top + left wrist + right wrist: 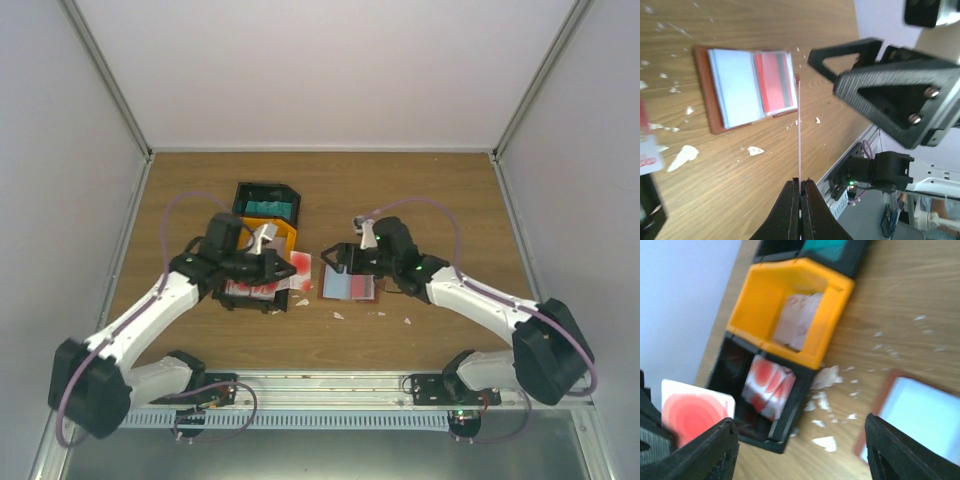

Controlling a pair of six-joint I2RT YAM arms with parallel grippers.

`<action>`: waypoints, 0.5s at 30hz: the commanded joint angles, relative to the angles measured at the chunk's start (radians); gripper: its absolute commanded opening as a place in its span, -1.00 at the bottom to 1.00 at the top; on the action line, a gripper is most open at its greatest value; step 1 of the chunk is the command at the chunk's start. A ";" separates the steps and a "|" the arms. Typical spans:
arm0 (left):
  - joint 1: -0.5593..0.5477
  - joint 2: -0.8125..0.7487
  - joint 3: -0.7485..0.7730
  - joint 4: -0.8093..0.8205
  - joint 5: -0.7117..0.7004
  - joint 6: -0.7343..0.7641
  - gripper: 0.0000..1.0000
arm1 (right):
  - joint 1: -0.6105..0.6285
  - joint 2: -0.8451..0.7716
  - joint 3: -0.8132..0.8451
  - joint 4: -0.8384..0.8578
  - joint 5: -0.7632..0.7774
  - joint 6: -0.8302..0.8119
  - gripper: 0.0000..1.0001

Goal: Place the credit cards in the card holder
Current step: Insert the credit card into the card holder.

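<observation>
At the middle of the table (420,190) the card holder (347,286) lay open and flat, its long axis running left to right in the overhead view. It had a reddish-brown rim and two paler inner pockets. The pocket nearer the left arm looked bluish-white, and the other showed a red card (776,80) with a grey stripe (tucked in, as far as we could see). We counted one holder.

The left pincer (800,186) was clamped on a single held card (694,410), white with a red disc. From the left wrist we saw it edge-on as a thin line, its long axis pointing straight out from the fingertips toward the holder's edge. Whether its tip touched the holder we could not tell. The right pincer (800,450) stood with its fingers wide apart, gripping nothing, near the holder's far edge.

Left of the holder we counted three bins in a row: a far black bin (243,197) with teal cards (268,207), a yellow bin (747,305) with pale cards (797,322), and a near black bin (792,407) with red-and-white cards (767,387). White scraps (682,157) lay scattered on the wood.
</observation>
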State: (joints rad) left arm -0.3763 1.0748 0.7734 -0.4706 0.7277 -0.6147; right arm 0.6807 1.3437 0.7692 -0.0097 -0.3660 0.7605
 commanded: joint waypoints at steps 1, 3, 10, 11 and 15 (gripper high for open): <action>-0.146 0.132 0.057 0.177 -0.147 -0.039 -1.00 | -0.066 -0.081 -0.049 -0.104 0.149 -0.009 0.34; -0.196 0.195 0.084 0.195 -0.228 -0.022 -1.00 | -0.077 -0.084 -0.044 -0.207 0.245 -0.026 0.20; -0.258 0.403 0.109 0.388 -0.223 -0.067 -1.00 | -0.081 -0.015 -0.013 -0.435 0.468 -0.037 -0.08; -0.263 0.427 0.111 0.411 -0.230 -0.076 -1.00 | -0.081 0.000 -0.014 -0.449 0.480 -0.036 -0.10; -0.269 0.522 0.108 0.467 -0.267 -0.114 -1.00 | -0.084 0.077 -0.010 -0.475 0.508 -0.047 -0.13</action>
State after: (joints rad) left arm -0.6331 1.5303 0.8639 -0.1432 0.5133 -0.6861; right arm 0.6044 1.3594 0.7406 -0.4007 0.0414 0.7292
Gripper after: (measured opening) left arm 0.024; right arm 0.441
